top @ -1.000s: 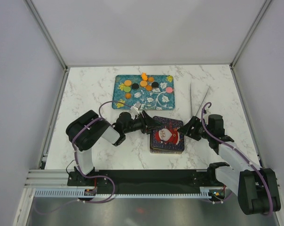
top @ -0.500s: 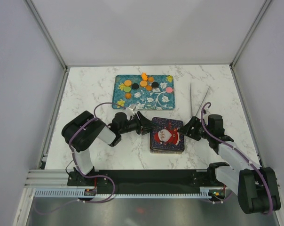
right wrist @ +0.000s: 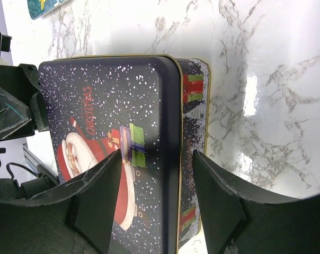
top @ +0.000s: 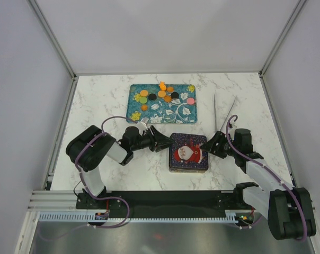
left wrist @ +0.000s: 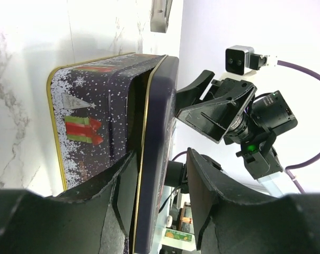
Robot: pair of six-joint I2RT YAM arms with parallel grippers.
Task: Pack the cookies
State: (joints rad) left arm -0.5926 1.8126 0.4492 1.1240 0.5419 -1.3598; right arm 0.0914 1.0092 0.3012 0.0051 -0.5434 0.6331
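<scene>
The cookies (top: 161, 95), small orange, green, pink and black discs, lie on a teal flowered tray (top: 187, 117) at the back of the table. In front of it stands a dark Christmas tin (top: 188, 153) with a Santa lid (right wrist: 107, 106). My left gripper (top: 161, 141) is at the tin's left edge. It stands open astride the lid's rim (left wrist: 157, 106), which is raised off the tin's body (left wrist: 91, 116) on that side. My right gripper (top: 209, 144) is at the tin's right edge, open, with one finger over the lid and one beside the tin's wall (right wrist: 194, 106).
Two thin pale strips (top: 223, 111) lie on the marble to the right of the tray. White walls with metal posts close the table in on three sides. Both arm bases stand on a rail at the near edge.
My left arm has drawn back to the left, so its gripper has moved from over the tin's left corner to the tin's left edge. The right arm has hardly moved.
</scene>
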